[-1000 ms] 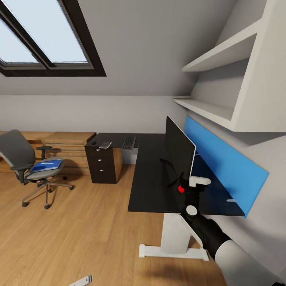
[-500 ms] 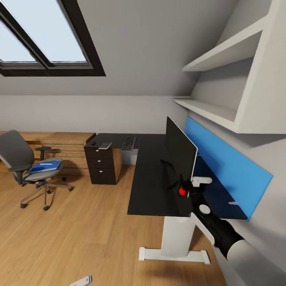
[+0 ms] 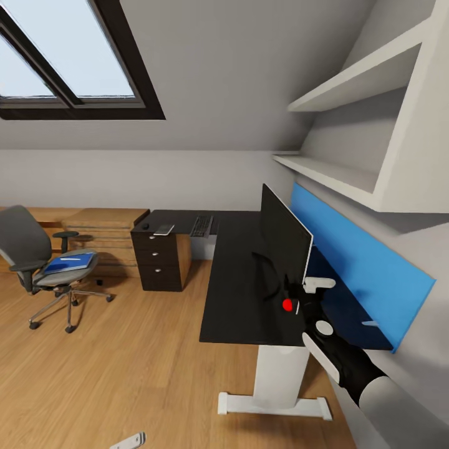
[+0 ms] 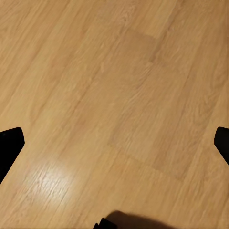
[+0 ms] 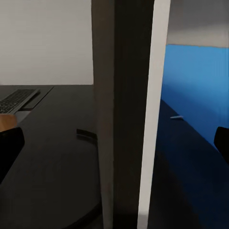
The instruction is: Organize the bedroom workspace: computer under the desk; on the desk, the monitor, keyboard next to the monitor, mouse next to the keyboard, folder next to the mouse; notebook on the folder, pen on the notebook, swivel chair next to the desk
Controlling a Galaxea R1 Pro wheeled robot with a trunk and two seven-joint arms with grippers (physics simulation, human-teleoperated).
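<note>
Right jaws spread wide around monitor edge on desk — left gripper released over floor.

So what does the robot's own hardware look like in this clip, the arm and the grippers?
The right arm has a glossy black forearm above a pale grey sleeve, white round joint caps and a white bracket. A red dot marks the right gripper. Black fingertips show at the wrist views' edges.
</note>
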